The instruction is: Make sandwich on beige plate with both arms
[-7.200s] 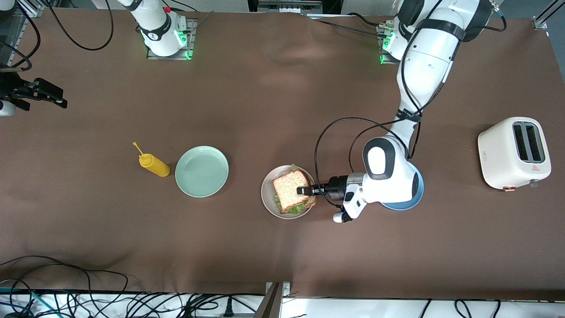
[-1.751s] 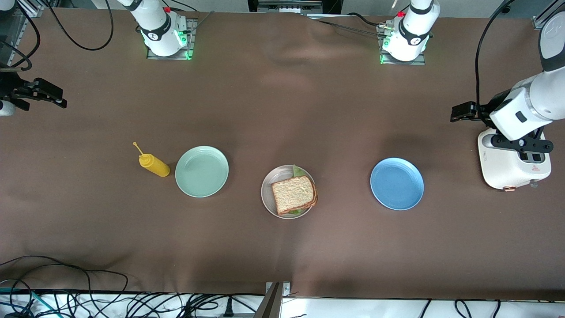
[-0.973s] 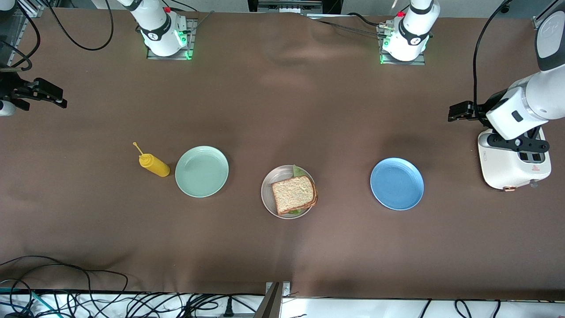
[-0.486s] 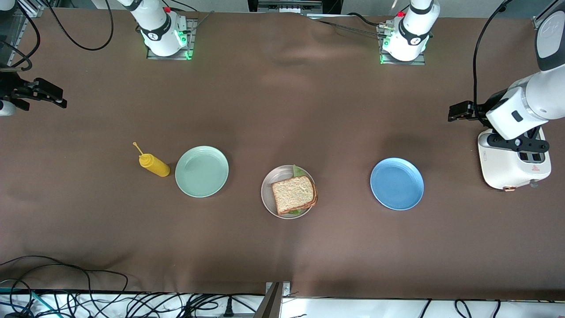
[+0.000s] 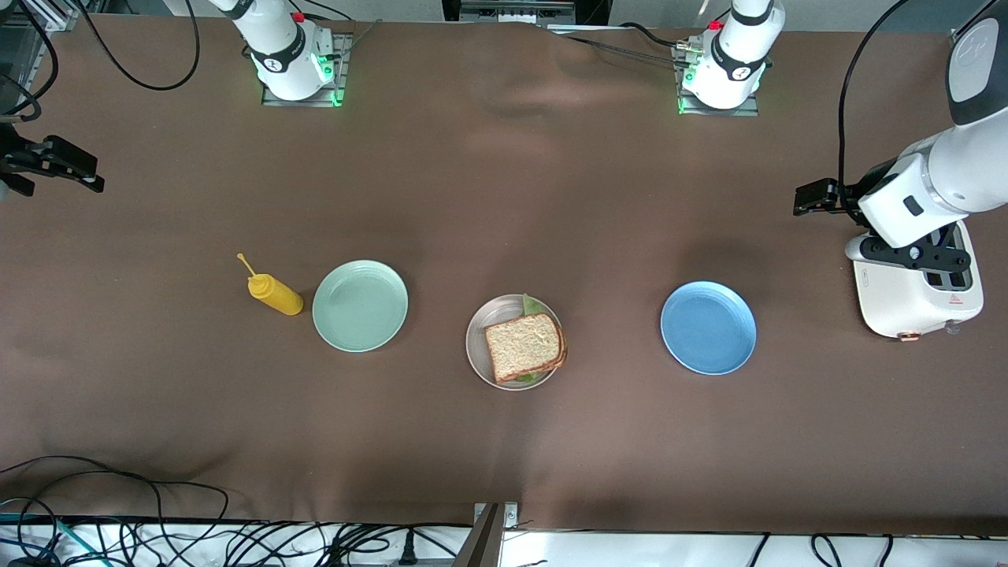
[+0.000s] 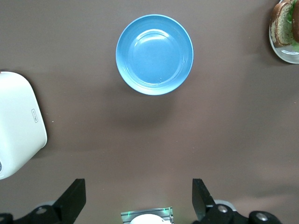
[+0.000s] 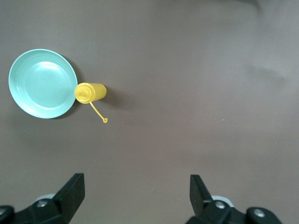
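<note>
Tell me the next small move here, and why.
Probably none beyond parking: the sandwich sits assembled on the beige plate, lettuce between both slices. The left claw hangs open beside the toaster; the right claw is open at the table's edge. I'd hold both arms clear.

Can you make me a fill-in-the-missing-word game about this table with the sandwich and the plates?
1. The sandwich lies on the ____ plate.
2. The yellow bottle stands beside the ____ plate.
3. The left hand hangs open, up beside the white ____.
4. The blue plate holds ____.

Missing words: beige; mint-green; toaster; nothing
</note>
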Controlling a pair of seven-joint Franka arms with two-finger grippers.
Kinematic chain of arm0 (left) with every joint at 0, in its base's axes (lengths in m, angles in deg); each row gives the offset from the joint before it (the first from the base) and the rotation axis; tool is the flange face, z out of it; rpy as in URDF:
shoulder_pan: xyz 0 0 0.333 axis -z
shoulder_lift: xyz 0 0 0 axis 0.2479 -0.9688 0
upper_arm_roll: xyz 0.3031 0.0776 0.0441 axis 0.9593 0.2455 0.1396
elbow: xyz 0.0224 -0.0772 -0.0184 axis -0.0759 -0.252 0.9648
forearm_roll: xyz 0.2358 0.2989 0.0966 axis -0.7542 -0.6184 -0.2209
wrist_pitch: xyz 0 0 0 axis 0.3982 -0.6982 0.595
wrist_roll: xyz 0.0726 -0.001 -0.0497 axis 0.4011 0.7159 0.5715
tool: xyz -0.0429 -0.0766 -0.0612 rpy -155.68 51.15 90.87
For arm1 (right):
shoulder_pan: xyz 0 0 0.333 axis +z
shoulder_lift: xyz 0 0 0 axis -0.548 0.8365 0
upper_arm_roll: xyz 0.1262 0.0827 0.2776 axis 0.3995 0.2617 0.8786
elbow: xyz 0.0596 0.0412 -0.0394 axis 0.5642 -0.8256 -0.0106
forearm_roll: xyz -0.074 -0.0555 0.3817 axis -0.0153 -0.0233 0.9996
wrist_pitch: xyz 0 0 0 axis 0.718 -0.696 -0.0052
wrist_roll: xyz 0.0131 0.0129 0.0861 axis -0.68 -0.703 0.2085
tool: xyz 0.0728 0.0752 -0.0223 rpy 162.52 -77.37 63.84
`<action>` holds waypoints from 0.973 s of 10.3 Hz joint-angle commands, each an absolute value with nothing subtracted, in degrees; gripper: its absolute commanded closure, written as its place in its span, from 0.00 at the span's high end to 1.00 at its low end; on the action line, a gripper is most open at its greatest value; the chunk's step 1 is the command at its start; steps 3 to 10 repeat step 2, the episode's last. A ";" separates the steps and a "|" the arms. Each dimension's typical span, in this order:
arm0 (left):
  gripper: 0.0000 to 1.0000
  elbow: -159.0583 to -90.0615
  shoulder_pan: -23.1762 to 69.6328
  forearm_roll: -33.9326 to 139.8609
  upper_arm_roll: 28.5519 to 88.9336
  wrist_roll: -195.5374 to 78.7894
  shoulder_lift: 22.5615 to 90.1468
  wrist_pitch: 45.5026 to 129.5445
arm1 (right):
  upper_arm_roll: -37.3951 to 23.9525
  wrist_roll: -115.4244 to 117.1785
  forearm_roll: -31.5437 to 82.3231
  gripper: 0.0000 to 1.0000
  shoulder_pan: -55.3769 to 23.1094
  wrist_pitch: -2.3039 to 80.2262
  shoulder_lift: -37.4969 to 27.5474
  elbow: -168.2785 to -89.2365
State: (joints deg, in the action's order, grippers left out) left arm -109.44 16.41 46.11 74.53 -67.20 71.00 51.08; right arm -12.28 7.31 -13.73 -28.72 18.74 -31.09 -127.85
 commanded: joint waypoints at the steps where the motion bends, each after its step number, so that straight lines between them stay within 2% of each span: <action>1: 1.00 -110.19 16.46 44.15 74.52 -67.29 71.96 50.69 | -12.08 7.10 -14.45 1.00 -28.40 17.65 -30.55 -126.33; 10: 1.00 -110.19 15.94 44.15 74.52 -67.29 71.96 50.69 | -12.00 7.10 -14.79 1.00 -28.31 17.82 -30.55 -126.41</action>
